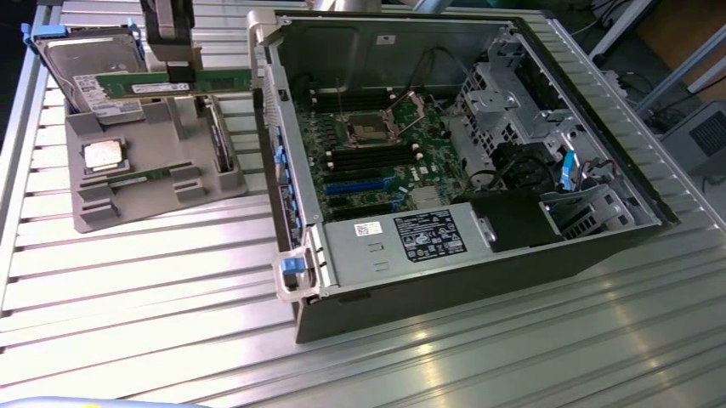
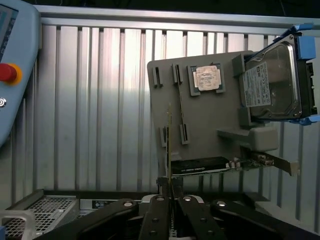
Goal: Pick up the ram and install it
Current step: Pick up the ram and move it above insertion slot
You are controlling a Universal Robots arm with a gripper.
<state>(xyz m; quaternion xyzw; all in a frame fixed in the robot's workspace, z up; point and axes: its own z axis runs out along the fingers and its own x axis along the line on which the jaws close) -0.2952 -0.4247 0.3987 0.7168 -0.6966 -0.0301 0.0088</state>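
Observation:
My gripper point(image 1: 178, 66) is shut on the ram point(image 1: 170, 83), a long green stick that I hold level and on edge above the grey tray point(image 1: 159, 200), to the exterior view's left of the open computer case point(image 1: 297, 212). From the wrist, the held ram point(image 2: 169, 142) shows edge-on as a thin line running out from between the black fingers point(image 2: 156, 212) of the gripper point(image 2: 170, 195). A second green stick point(image 1: 142, 177) lies in its slot on the tray point(image 2: 200, 125). The motherboard point(image 1: 392, 149) inside the case has dark memory slots point(image 1: 369, 161) beside the processor socket.
The tray also holds a square silver processor point(image 1: 104, 155), a hard drive point(image 1: 97, 59) in a blue bracket and a black expansion card point(image 2: 200, 165). A pendant with a red button point(image 2: 7, 72) lies on the ribbed metal table point(image 1: 148, 280). The case wall point(image 1: 263, 93) rises close beside the ram's end.

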